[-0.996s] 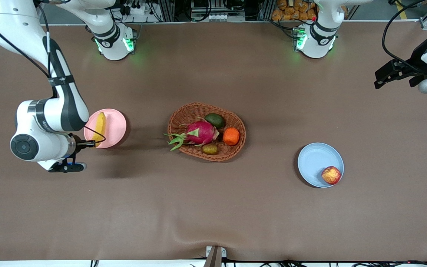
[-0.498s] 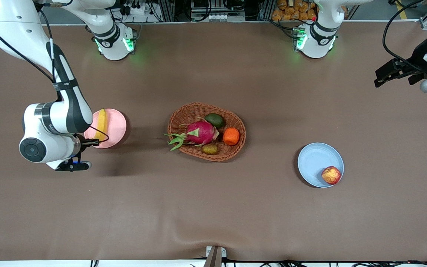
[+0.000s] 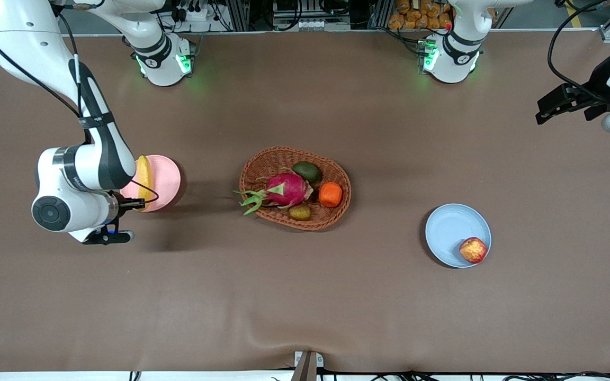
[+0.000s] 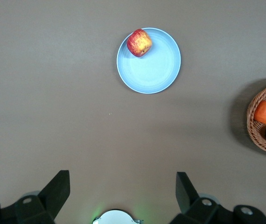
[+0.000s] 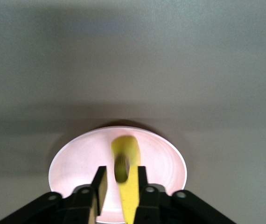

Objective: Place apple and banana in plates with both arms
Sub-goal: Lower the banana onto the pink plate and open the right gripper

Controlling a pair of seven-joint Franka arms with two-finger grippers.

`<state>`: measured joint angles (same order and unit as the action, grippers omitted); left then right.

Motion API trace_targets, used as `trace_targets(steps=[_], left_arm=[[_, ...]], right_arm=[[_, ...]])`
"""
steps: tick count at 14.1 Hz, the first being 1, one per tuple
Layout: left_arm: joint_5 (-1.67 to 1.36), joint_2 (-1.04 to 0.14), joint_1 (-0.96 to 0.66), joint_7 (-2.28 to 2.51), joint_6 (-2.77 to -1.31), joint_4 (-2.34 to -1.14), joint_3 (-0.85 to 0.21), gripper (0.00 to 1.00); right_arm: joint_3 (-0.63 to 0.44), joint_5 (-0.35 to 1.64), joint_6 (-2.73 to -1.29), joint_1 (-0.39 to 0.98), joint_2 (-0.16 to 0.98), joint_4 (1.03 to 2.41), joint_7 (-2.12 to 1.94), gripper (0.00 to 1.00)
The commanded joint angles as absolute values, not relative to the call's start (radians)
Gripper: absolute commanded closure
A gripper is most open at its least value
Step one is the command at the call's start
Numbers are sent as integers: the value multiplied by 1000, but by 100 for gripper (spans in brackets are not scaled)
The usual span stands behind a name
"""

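Note:
The yellow banana [image 3: 144, 173] lies on the pale pink plate [image 3: 164, 180] toward the right arm's end of the table. My right gripper [image 3: 134, 202] is over the plate's edge. In the right wrist view the banana [image 5: 126, 158] runs between the fingers of the gripper [image 5: 121, 186], with a gap on one side, so the gripper is open. The red and yellow apple [image 3: 473, 250] sits on the pale blue plate [image 3: 450, 227] at its rim. My left gripper [image 3: 543, 110] waits open and empty, high over the table's edge at the left arm's end. Its wrist view shows the apple [image 4: 139, 42] on the blue plate [image 4: 156, 70].
An oval wicker basket [image 3: 262, 164] stands mid-table between the plates. It holds a dragon fruit [image 3: 284, 189], an avocado [image 3: 306, 171], an orange [image 3: 330, 194] and a small brown fruit [image 3: 299, 212]. The arm bases [image 3: 163, 63] stand along the table's back edge.
My right arm's wrist has shifted toward the pink plate and now covers part of the plate and the banana. The left arm has barely moved.

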<state>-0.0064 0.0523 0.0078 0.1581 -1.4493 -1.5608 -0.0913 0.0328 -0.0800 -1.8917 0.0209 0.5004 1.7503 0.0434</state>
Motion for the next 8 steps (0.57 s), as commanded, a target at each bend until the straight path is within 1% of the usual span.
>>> trace_targets(steps=[1,4,8], left_arm=[[-31,74,14,164,-1439,-1574,-91,0],[-31,74,14,164,-1439,-1572,-91,0],[-29,74,15,163,-1439,-1572,-91,0]], right_arm=[[38,-72,-1856,29,499,1692,34,0],[38,10,-1746,28,495,1556,63,0],[40,18,-1706,28,494,1360,58,0]])
